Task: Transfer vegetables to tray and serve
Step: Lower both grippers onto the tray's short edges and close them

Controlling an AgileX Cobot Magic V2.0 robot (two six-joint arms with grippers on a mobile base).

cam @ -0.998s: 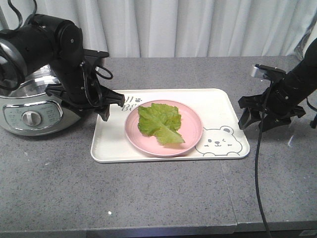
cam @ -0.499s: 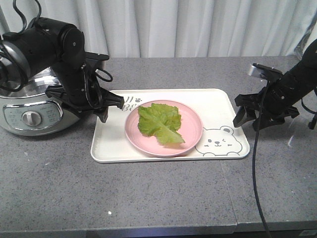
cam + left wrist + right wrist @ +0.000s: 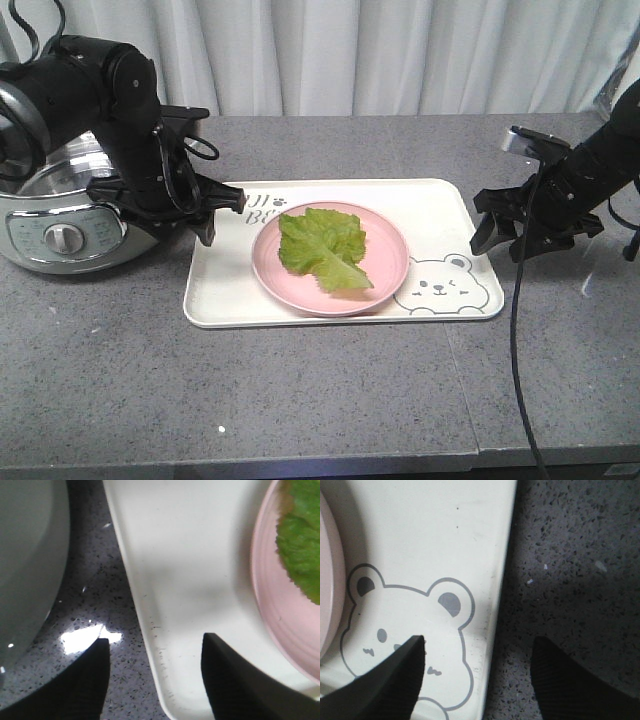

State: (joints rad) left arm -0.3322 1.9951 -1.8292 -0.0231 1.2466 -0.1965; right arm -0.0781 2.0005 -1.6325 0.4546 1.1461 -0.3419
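Note:
The vegetables, one ruffled green lettuce leaf (image 3: 325, 248), lie on a round pink plate (image 3: 385, 275) in the middle of the cream tray (image 3: 220, 290). My left gripper (image 3: 222, 215) is open and low over the tray's left rim. In the left wrist view one finger is over the grey table and the other over the tray (image 3: 190, 570), with the plate (image 3: 275, 610) and leaf (image 3: 302, 545) to the right. My right gripper (image 3: 497, 238) is open at the tray's right rim. Its fingers straddle that edge (image 3: 500, 580) next to the bear drawing (image 3: 405, 625). Neither gripper holds anything.
A silver rice cooker (image 3: 60, 220) stands just left of the tray, close behind my left arm, and fills the left of the left wrist view (image 3: 25, 555). The right arm's black cable (image 3: 517, 350) hangs down over the table's front edge. A curtain closes the back.
My right gripper has barely moved at the tray's right rim. The left arm has shifted slightly left and back at the tray's left rim. Leaf, plate and tray have not moved.

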